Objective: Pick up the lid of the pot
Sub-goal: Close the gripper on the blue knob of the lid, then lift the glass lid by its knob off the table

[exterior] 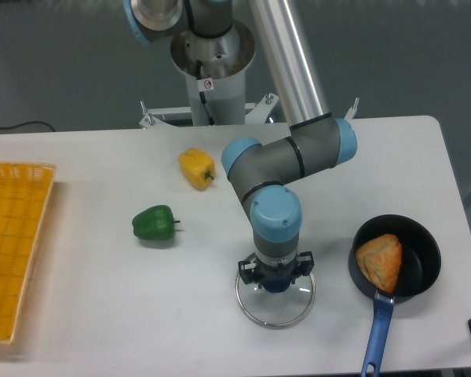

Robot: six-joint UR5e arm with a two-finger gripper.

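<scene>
1. White tabletop (86, 204), smooth, fills most of the view.
2. Dark gray floor (55, 55) past its far edge.
3. Thin black cable (20, 126) at image left, curving down to the table's far edge.
4. Light looks even, shadows soft.
</scene>
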